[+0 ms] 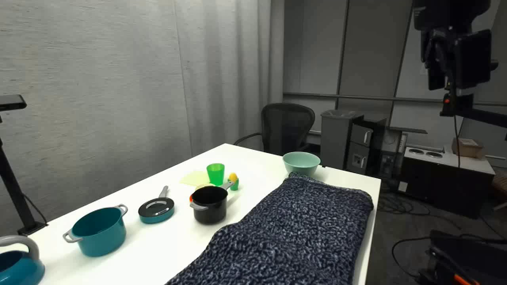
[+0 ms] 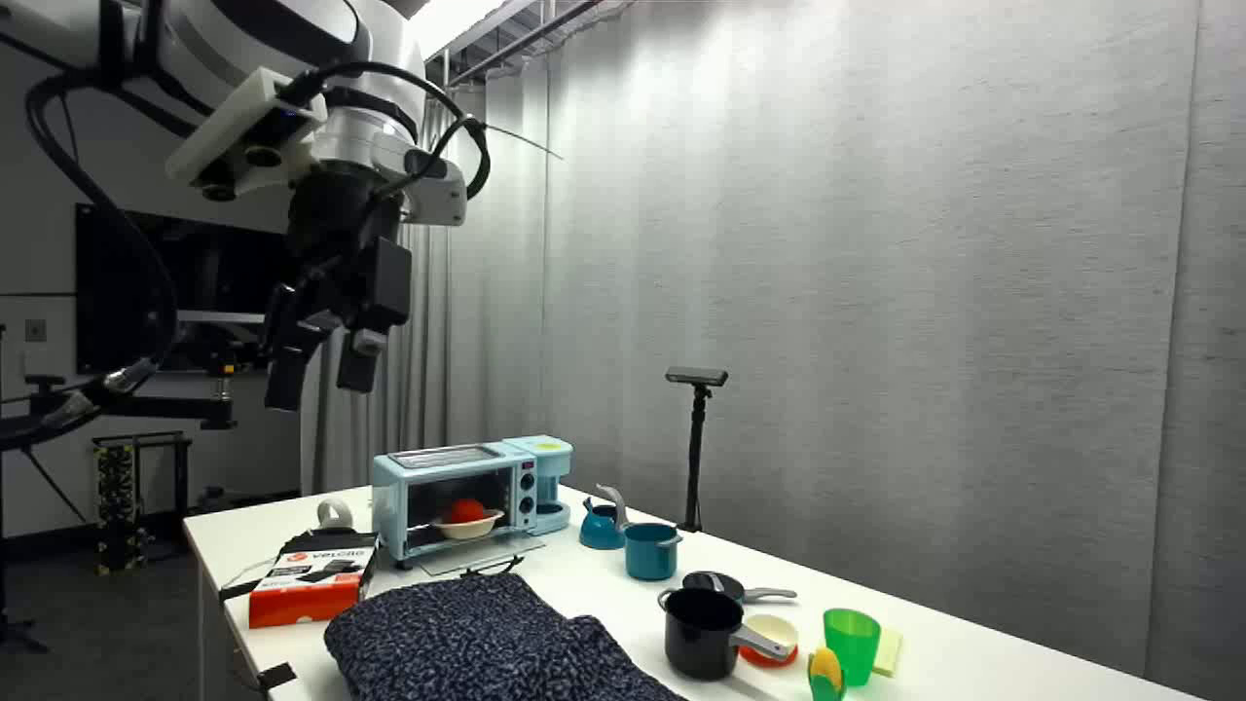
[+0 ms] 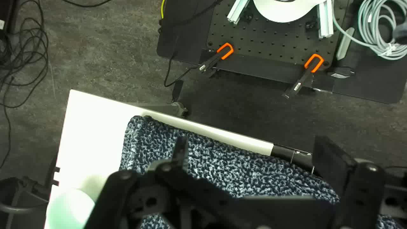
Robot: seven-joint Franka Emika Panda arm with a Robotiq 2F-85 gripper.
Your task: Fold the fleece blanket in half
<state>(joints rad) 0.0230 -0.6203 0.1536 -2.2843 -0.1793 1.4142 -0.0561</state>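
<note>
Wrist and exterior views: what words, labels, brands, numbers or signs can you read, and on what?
"VELCRO": on the orange box, in an exterior view.
Smaller print on that box: too small to read.
White label on the black cabinet, in an exterior view: too blurred.
Paper label on the cardboard box there: too blurred.
Marks on the clamps, wrist view: too small.

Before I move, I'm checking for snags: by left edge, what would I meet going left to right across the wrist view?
Tangled black cables, mint-green bowl, fleece blanket, left orange-and-black clamp, right orange-and-black clamp, coiled gray cable.
</note>
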